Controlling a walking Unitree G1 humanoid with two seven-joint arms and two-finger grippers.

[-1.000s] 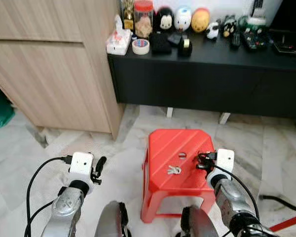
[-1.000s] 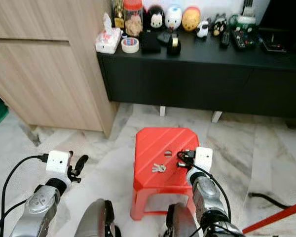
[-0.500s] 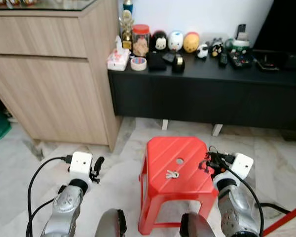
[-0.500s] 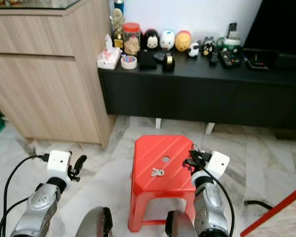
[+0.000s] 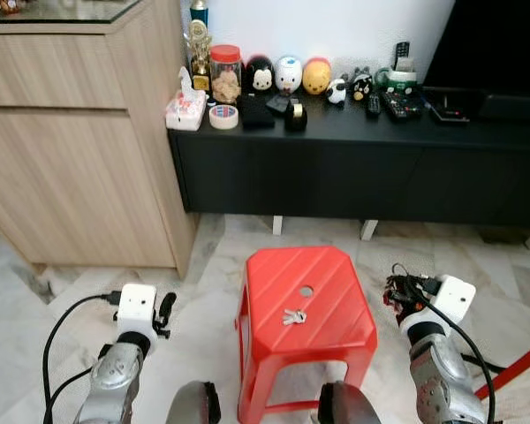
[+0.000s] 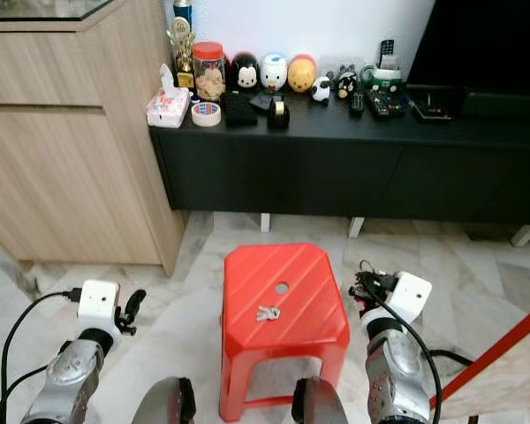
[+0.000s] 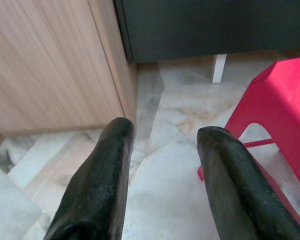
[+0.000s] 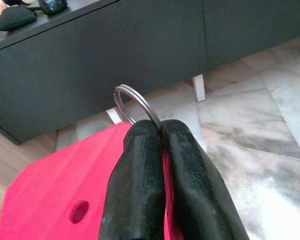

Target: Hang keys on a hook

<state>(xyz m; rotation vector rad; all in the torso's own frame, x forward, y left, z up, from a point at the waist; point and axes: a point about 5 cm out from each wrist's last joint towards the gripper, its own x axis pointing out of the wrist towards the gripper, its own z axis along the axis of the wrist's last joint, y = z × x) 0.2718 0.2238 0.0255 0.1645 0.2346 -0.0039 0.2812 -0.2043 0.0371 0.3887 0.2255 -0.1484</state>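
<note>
Keys: a bunch lies on the red stool, yet my view has pulled back from it and my right gripper, now off its right edge, is clenched on a bare key ring. My left gripper hangs released left of the stool.

My head pair looks forward and down on the red stool and black cabinet alike, while each wrist camera sights close along its own fingers toward that stool.
</note>
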